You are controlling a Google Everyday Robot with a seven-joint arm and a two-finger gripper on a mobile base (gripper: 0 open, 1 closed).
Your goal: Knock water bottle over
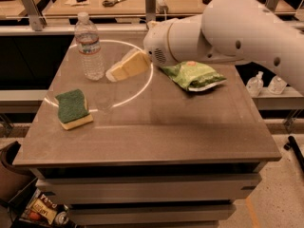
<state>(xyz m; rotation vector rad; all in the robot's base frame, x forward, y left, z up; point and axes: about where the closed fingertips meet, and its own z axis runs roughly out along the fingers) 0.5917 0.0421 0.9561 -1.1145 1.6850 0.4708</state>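
The water bottle (89, 47) stands upright at the back left of the table. It is clear ribbed plastic with a white cap and a thin red-and-white label band. My gripper (114, 73) reaches in from the right on the big white arm (228, 30). Its pale yellow fingertips are just right of the bottle's lower half, a small gap away. A green and yellow sponge (72, 109) lies in front of the bottle, near the left edge.
A green snack bag (194, 75) lies on the table (190, 132) under the arm. Two small pump bottles (266, 83) stand on a ledge to the right. A counter with scissors (114, 2) runs behind the table.
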